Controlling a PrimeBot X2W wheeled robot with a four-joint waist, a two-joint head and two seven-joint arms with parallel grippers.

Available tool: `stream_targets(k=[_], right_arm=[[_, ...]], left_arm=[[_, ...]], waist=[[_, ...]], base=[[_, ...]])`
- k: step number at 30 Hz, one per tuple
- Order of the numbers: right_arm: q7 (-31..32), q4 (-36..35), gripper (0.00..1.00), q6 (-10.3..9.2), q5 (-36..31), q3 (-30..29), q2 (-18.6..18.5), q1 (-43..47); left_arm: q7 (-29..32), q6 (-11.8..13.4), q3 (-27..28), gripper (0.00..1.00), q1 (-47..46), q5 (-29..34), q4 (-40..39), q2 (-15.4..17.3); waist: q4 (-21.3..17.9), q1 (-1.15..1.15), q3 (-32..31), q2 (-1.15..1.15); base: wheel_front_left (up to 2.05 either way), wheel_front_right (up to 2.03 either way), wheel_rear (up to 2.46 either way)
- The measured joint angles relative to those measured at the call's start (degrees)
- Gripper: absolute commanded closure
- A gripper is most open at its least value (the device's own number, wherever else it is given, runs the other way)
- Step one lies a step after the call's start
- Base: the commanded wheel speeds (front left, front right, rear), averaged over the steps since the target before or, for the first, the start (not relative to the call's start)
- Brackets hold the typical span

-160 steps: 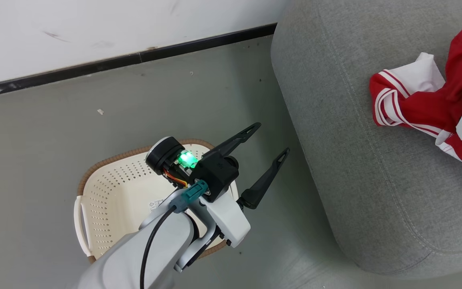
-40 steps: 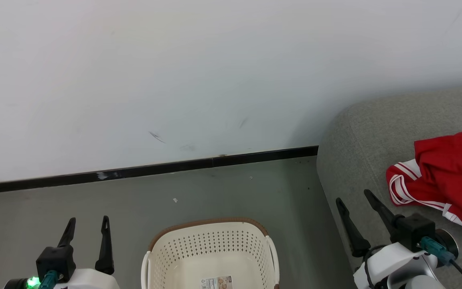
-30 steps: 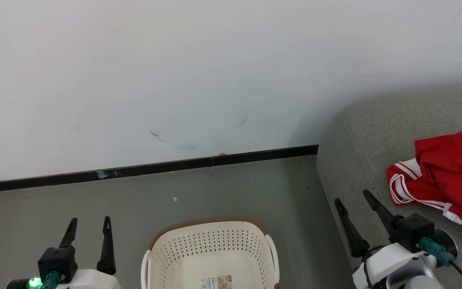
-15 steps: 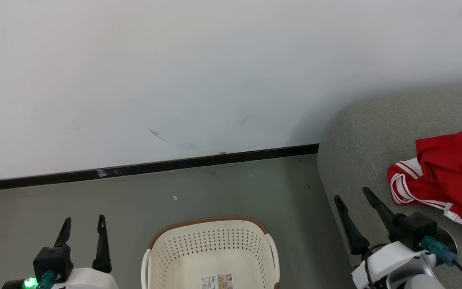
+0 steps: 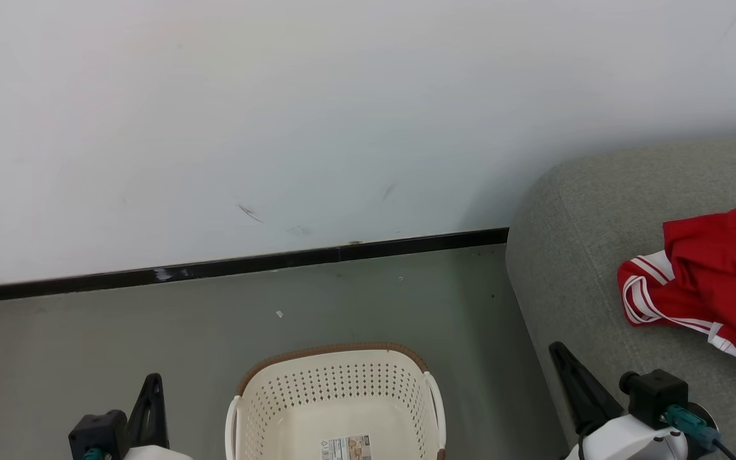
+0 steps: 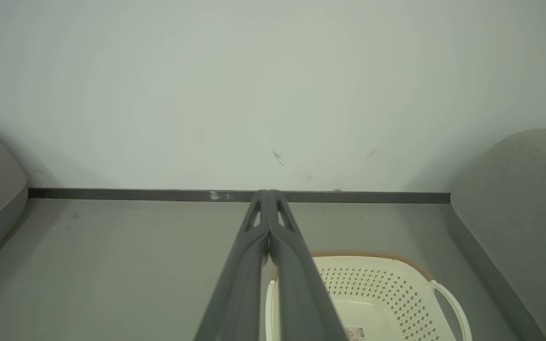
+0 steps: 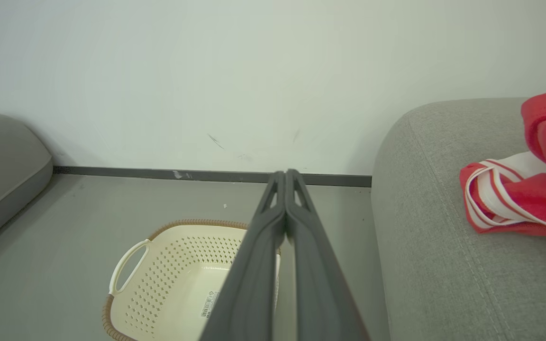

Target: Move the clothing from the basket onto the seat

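Over on the seat (image 5: 572,268), the clothing (image 5: 716,268) was lying in a red-and-white heap, well apart from the basket (image 5: 333,350), which sat on the floor (image 5: 151,326) beside the seat with just a label (image 5: 345,448) showing on its bottom. So I'd call the job pretty much done. That said, the near end of the basket was cut off in the head view and partly hidden behind the fingers in the wrist views, so a stray piece could have been missed. Both claws were pressed together with nothing in them: the left gripper (image 6: 268,196) low beside the basket, the right gripper (image 7: 286,176) low by the seat's rounded edge. What could go wrong? Mostly the right arm, I reckon. It sat near the heap, and a careless swing might hook a fold and drag the clothing off the seat. A bump from the left arm could also shove that light basket across the floor.
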Motion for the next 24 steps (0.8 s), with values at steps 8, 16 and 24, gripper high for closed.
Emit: stream_targets(k=[8, 16, 24], right_arm=[[0.0, -2.2, 1.0, 0.0, 6.5, 1.0, 0.0, 1.8], [0.8, -2.9, 1.0, 0.0, 16.5, 0.0, 0.0, 2.1], [2.6, -2.8, 1.0, 0.0, 24.2, -1.1, -0.1, 2.0]], left_arm=[[1.7, -1.7, 1.9, 1.0, 0.0, -5.7, -0.6, -1.2], [3.0, -3.8, 4.0, 1.0, 0.0, -10.3, -1.0, -1.9], [4.9, -5.6, 6.1, 1.0, 0.0, -15.1, -1.5, -3.1]], waist=[[0.2, 0.0, 0.1, 0.0], [0.5, 0.11, 0.2, 0.0], [0.8, 0.39, 0.1, 0.0]], base=[[0.0, 0.0, 0.0], [0.0, 0.0, 0.0], [0.0, 0.0, 0.0]])
